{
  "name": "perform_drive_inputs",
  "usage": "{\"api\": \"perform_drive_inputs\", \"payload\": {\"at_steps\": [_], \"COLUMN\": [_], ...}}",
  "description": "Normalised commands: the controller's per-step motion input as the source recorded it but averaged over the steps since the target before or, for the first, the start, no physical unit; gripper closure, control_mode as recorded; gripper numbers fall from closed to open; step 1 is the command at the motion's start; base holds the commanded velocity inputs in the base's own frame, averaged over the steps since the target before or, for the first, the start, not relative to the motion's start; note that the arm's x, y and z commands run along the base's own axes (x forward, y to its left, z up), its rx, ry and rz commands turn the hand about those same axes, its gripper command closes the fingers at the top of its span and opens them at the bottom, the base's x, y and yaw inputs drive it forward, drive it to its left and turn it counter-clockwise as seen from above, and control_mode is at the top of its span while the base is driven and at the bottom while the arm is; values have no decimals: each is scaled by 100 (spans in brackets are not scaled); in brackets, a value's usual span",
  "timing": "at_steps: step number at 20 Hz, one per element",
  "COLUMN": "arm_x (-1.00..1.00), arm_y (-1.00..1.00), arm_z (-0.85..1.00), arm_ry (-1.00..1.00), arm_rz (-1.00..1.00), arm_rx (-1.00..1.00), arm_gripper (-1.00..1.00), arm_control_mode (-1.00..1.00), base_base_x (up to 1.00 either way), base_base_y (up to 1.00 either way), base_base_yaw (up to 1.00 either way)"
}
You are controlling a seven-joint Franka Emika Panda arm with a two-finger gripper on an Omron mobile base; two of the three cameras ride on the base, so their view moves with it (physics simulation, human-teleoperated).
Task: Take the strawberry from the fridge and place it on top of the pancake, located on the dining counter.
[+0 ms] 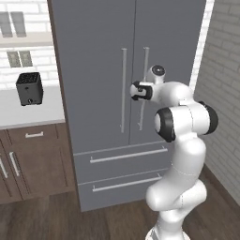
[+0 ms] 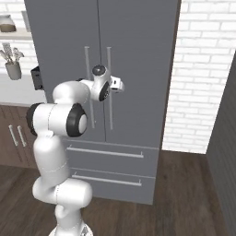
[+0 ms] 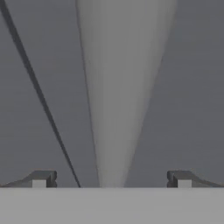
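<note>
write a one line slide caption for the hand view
Open gripper straddling a silver bar handle of the closed fridge, fingertips either side.

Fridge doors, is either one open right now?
No, both doors of the fridge sit flush and shut, with the open fingers straddling a vertical silver handle.

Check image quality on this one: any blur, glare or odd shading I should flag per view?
Hand view: the fridge's right door handle is a soft, blurred pale band widening upward between the open hand, very close to the lens. Left base view: sharp, flat even lighting on the fridge, no glare. Right base view: equally sharp, only faint shading.
</note>
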Motion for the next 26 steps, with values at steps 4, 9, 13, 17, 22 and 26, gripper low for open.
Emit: {"api": "perform_drive_inputs", "payload": {"at_steps": [4,9,13,17,22,26], "arm_x": [41,36,29,28,-3,-64], "arm_y": [-7,-12,-13,-18,-3,-8], "arm_z": [-15,-15,-10,0,0,0], "arm_ry": [-7,-7,-9,-1,11,8], "arm_rz": [0,1,1,2,0,-1], "arm_rx": [0,0,0,0,0,0], "arm_gripper": [-100,-100,-100,100,100,100], "arm_control_mode": [-100,-100,-100,-100,-100,-100], "base_base_x": [0,0,0,0,0,0], "base_base_y": [0,0,0,0,0,0], "base_base_yaw": [0,0,0,0,0,0]}}
